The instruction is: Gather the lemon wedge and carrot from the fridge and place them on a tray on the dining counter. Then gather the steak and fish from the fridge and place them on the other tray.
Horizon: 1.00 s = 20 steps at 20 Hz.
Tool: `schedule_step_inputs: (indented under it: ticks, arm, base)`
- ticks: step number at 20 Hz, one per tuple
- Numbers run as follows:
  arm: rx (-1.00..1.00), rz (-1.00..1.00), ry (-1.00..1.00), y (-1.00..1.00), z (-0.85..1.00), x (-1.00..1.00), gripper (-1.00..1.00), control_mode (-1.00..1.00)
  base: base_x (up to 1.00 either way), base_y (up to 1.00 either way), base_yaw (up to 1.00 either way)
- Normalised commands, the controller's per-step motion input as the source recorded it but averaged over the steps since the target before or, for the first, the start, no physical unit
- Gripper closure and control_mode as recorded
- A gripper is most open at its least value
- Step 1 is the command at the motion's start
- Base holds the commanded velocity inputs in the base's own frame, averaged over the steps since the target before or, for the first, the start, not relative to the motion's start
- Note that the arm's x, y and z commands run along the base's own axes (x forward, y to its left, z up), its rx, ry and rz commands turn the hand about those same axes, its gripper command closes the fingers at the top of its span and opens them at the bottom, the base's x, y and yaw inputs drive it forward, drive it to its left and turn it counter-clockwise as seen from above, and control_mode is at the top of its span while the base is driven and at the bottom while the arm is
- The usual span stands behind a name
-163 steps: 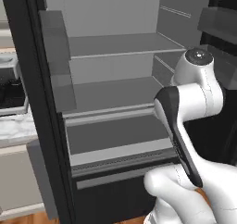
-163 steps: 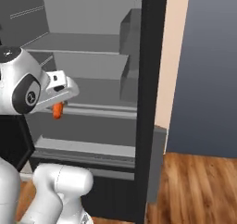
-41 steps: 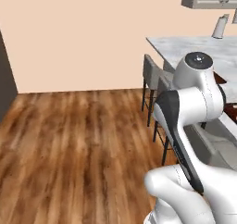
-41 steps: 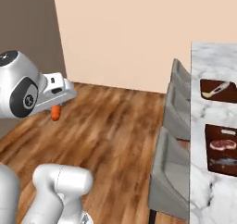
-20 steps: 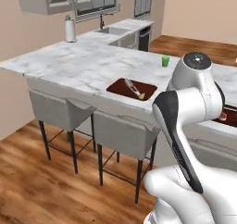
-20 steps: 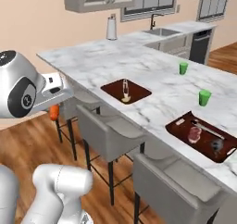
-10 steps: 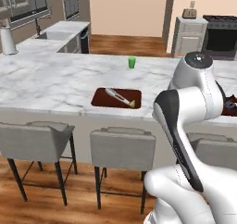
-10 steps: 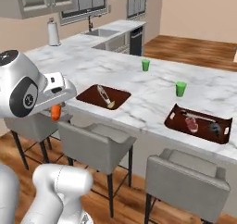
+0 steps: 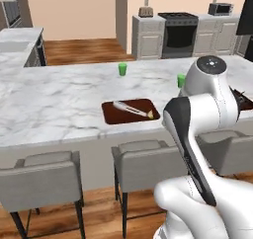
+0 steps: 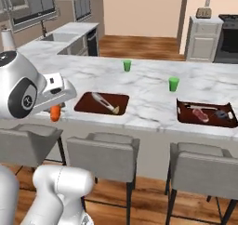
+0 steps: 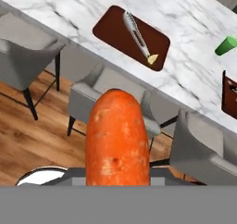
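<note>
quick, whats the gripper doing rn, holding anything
Gripper: shut on the carrot, held short of the dining counter.

Marble dining counter (image 10: 148, 87): two trays (image 10: 102, 102), cups (image 10: 173, 84).

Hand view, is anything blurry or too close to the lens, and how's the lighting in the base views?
Hand view: the carrot looms large and soft-edged, blocking the middle; the tray behind stays fairly crisp. Left base view: flat, even rendered light, no glare on the dining counter. Right base view: equally even, with faint shadows under the stools.
</note>
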Motion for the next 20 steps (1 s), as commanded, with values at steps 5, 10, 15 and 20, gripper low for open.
schedule_step_inputs:
  ticks: [5,10,15,20]
  arm:
    - [0.0,0.0,0.0,0.0,0.0,0.0,1.0,1.0]
    - [0.0,0.0,0.0,0.0,0.0,0.0,1.0,1.0]
    - [0.3,0.03,-0.04,0.6,-0.19,0.58,1.0,-1.0]
    - [0.11,0.15,-0.02,0.82,-0.08,1.0,1.0,-1.0]
  base:
    - [0.59,0.25,-0.36]
    - [0.26,0.21,-0.26]
    - [0.0,0.0,0.0]
    - [0.0,0.0,0.0]
